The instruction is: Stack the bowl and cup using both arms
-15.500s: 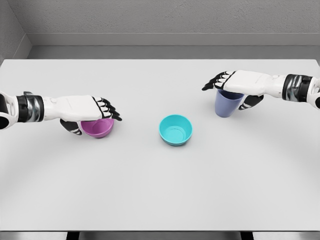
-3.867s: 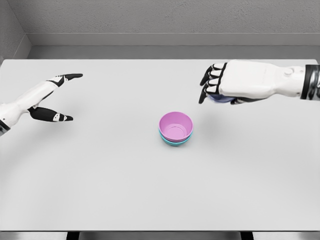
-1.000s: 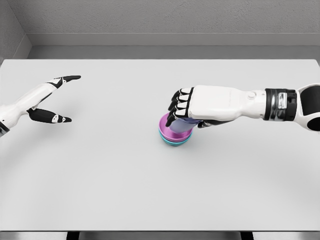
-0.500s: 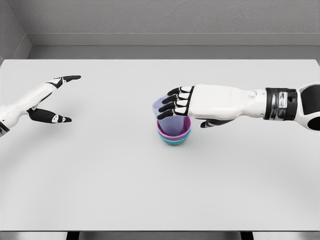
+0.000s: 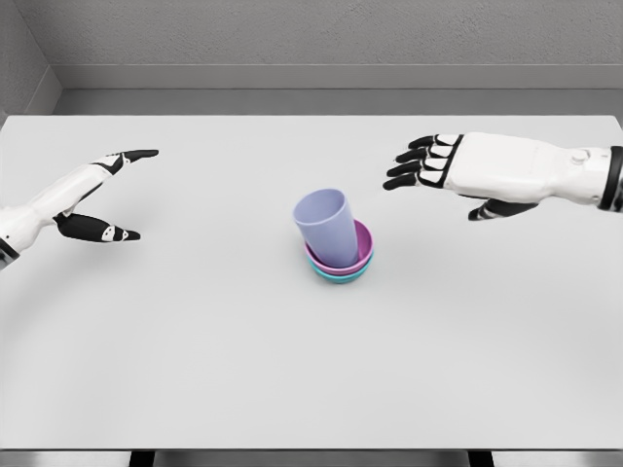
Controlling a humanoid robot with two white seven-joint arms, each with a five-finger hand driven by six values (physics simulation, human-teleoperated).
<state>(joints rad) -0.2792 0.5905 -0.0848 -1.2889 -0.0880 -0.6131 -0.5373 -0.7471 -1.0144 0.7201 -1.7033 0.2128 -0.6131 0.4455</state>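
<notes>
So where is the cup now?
In the head view, the cup stands mid-table, tilted left, inside the pink bowl, left of the right hand.

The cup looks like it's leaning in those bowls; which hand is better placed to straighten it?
The right hand, probably: it hovers open just right of the cup. The left hand sits far off by the table's left edge.

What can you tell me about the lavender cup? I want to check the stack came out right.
The lavender cup is a plain, smooth, handleless tumbler, plastic-looking, wider at its open mouth than at its base. It sits inside the pink bowl, which is nested in the teal bowl, near the middle of the white table. It tilts, mouth leaning to the upper left. Neither robot hand touches it; the right robot hand is open, off to its right.
</notes>
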